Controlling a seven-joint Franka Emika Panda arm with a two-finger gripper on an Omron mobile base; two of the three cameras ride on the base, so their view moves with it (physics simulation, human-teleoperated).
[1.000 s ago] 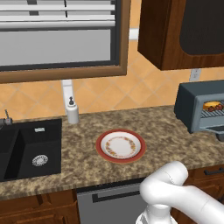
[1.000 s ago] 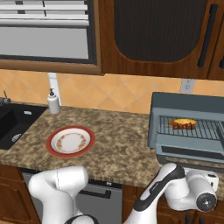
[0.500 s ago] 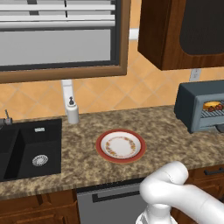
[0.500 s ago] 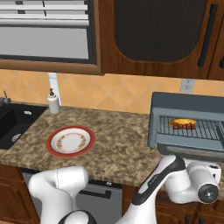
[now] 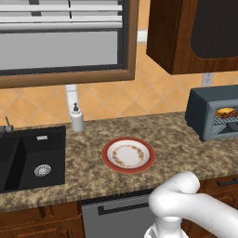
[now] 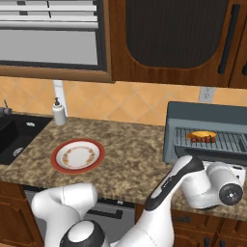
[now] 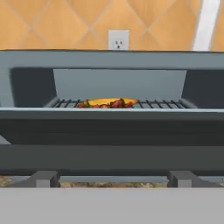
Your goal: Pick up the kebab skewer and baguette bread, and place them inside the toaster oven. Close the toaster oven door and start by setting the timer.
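Observation:
The blue-grey toaster oven (image 6: pixel 207 116) stands open at the right end of the counter. On its rack lies the golden baguette bread (image 6: pixel 201 134), with the dark red kebab skewer (image 6: pixel 199 139) along its front. The hand view looks level into the toaster oven (image 7: pixel 113 65), over the partly raised toaster oven door (image 7: pixel 109 131), at the baguette bread (image 7: pixel 107 101) and kebab skewer (image 7: pixel 114 105). My white hand (image 6: pixel 226 187) hangs just in front of and below the opening, and its fingers are hidden. Nothing appears held. The left base view has the toaster oven (image 5: pixel 211 116) at its right edge.
An empty red-rimmed plate (image 6: pixel 77 155) sits mid-counter and also appears as the plate (image 5: pixel 128 155). A soap dispenser (image 6: pixel 59 113) stands by the wall next to the black sink (image 5: pixel 28 158). Dark wooden cabinets hang above the oven. A wall outlet (image 7: pixel 118 40) is behind it.
My hand has risen in front of the oven, pushing the door partly up. The food, plate and base have stayed still.

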